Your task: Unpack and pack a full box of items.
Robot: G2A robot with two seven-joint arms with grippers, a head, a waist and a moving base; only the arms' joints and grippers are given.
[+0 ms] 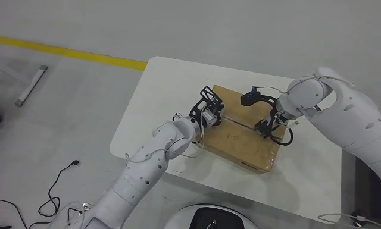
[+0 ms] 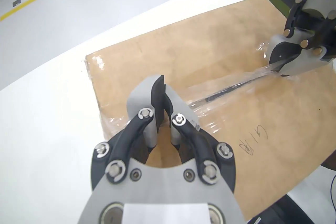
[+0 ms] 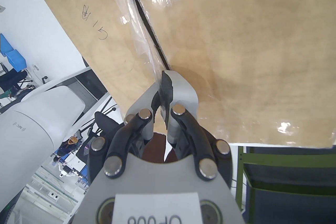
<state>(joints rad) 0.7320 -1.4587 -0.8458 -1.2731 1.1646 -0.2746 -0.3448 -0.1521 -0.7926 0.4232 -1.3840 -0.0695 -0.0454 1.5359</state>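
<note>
Right pincer point(image 3: 164, 93): clenched on tape point(image 3: 136, 25), 3 o'clock end of box point(image 1: 238, 140).
Left pincer point(image 2: 160, 93): clenched, 9 o'clock end.
Risk: we'd snap the tape by jerking.

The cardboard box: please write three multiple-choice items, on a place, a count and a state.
1. Where does the cardboard box stand?
A. on the floor
B. on the white table
C. on a chair

2. How many grippers are over the box?
A. none
B. one
C. two

3. The right gripper is:
A. wide open
B. shut on the clear tape
C. shut on a pen

1 B: the white table surrounds it.
2 C: the left gripper and the right gripper are both above it.
3 B: the tape is pinched in it.
</note>
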